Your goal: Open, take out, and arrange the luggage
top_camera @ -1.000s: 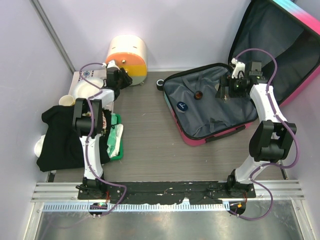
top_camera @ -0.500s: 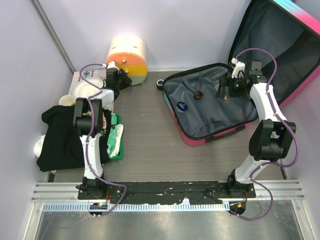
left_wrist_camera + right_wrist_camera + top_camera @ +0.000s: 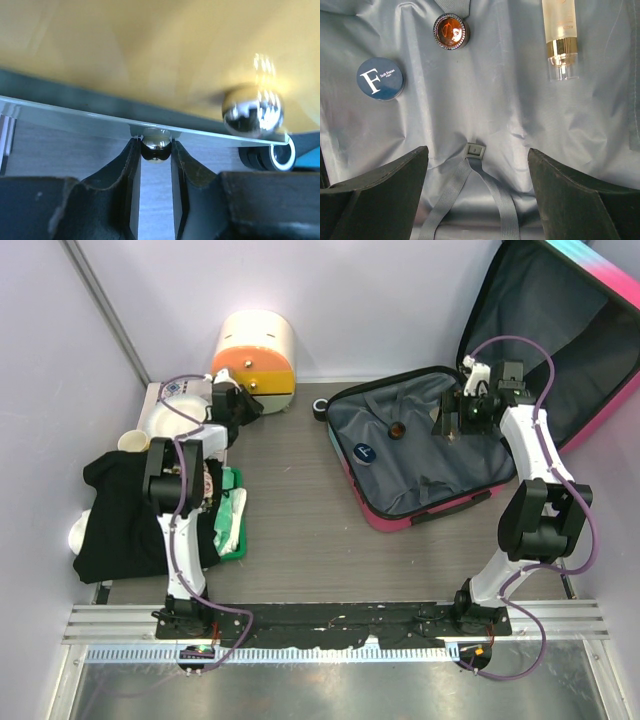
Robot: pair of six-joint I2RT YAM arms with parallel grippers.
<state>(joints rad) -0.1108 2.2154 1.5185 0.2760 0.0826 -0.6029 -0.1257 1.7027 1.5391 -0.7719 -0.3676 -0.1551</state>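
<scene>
Luggage (image 3: 430,475) lies open at the far right of the tabletop, its lid propped up against the wall and its grey-lined lower half facing up. The right pincer (image 3: 477,157) hangs over that lining with its jaws wide apart and nothing between them. Beneath it are a blue tin (image 3: 380,78), an amber-topped jar (image 3: 451,31) and a clear bottle (image 3: 560,40).

The left pincer (image 3: 155,156) is at the round drawer box (image 3: 255,345), narrowed around a small shiny knob (image 3: 156,143). Whether it truly presses on the knob I cannot tell.

The step in hand looks like drawing that drawer out. It would go best with the knob centred deep between the pads and a pull straight along the drawer's line, since the ball is smooth and could slip from a slanted grip.

A dark ring (image 3: 320,410) sits near the box, just beside the case's corner. A black cloth (image 3: 120,510) and a green tray (image 3: 232,530) crowd the left arm. For the right arm, a strap with a buckle (image 3: 475,150) and the loose folds of lining could snag a finger.
</scene>
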